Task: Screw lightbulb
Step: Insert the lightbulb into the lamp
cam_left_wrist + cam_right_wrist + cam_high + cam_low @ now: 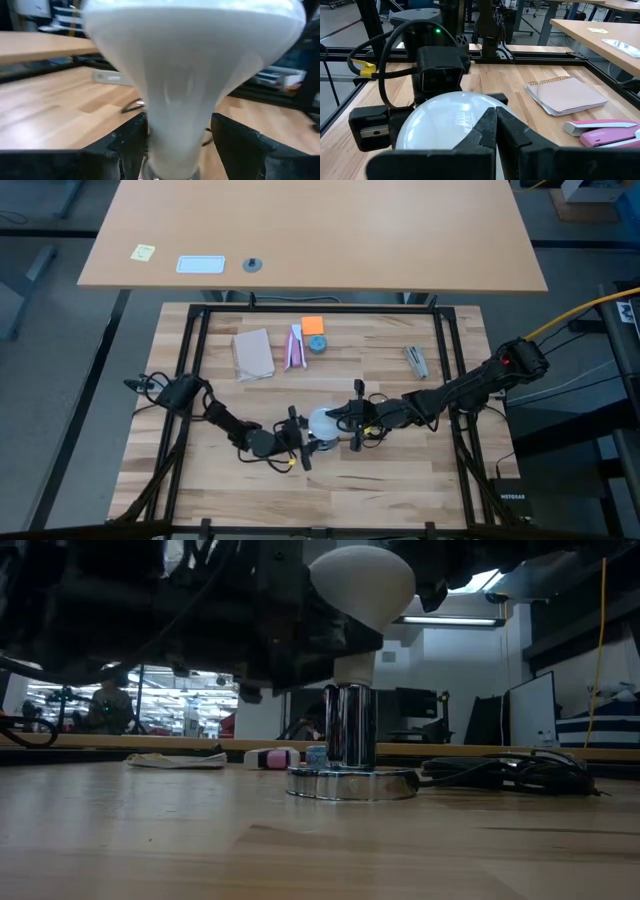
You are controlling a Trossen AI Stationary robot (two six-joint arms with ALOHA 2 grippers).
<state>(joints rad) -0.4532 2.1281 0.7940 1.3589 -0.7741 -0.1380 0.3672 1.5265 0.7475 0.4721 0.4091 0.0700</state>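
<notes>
Gripping the lightbulb (185,95) at its neck with my left gripper (177,145), bulb standing upright in the socket (350,780) | right gripper (495,131) clenched shut beside the globe (holding nothing) | step: threading in | next: I'm judging a careful twist, keeping it plumb.

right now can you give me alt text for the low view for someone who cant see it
A frosted white lightbulb stands neck-down in a shiny chrome cylindrical socket on a round silvery base, set on a pale wooden table. Dark robot arm parts crowd the bulb from above. A dark cord trails off to one side, with a blurred room behind.
</notes>
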